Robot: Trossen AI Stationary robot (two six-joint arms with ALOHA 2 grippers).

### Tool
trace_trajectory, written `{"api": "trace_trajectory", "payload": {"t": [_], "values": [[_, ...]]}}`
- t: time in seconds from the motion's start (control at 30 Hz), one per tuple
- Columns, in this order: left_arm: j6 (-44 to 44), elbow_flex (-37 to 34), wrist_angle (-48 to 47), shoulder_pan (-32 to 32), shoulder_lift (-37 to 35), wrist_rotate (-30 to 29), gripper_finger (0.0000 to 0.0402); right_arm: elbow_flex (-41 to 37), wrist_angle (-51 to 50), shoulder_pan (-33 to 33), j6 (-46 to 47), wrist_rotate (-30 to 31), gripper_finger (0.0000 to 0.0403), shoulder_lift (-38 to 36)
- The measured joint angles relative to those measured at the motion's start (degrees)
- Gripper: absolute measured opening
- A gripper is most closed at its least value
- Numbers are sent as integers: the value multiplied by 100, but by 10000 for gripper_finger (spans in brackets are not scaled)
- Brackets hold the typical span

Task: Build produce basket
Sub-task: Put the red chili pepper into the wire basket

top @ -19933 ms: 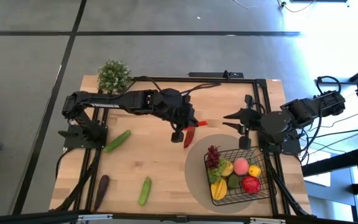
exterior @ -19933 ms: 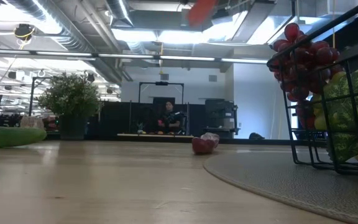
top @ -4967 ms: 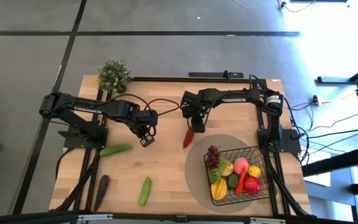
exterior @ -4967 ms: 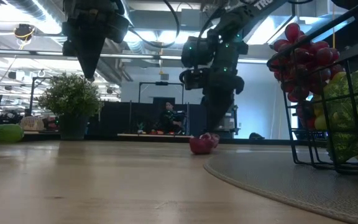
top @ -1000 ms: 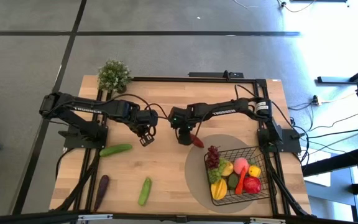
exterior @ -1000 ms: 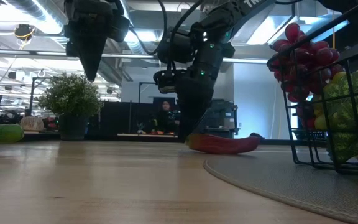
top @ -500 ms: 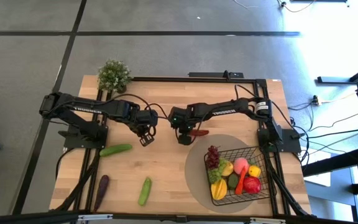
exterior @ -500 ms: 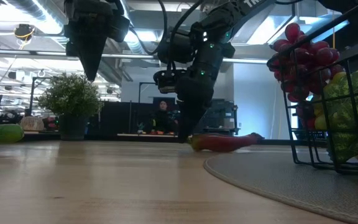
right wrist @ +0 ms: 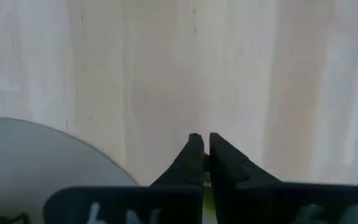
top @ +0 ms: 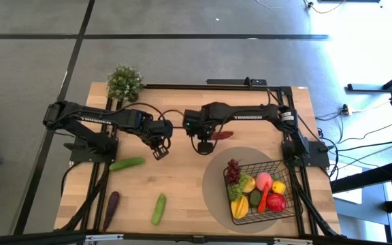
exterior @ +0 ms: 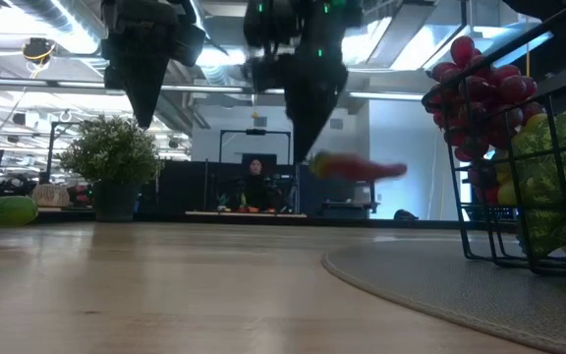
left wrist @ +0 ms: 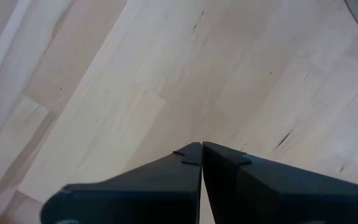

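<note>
We see the right pincer (top: 205, 146) clamped on the red chili (top: 220, 136), holding it in the air above the table (top: 182, 190), near the grey mat's (top: 216, 197) edge. The basket (top: 288, 204) sits on that mat, filled with fruit. The left pincer (top: 159, 152) hovers nearby over bare wood, fingers pressed together around nothing.

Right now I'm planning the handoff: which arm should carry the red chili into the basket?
Right. The right gripper already holds the red chili lifted off the table, and the basket stands on the right arm's side. The left gripper hangs shut and empty, farther away.
</note>
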Motion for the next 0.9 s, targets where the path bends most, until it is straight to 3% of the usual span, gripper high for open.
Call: {"api": "trace_trajectory", "payload": {"t": [0.6,0.9], "values": [[150,2,-214,-22,-123,-686,2,2768,-2657,349,563,1426,0,-2],[957,2,652,-22,-191,-774,1,2695,-2702,504,825,1594,0,-784]]}}
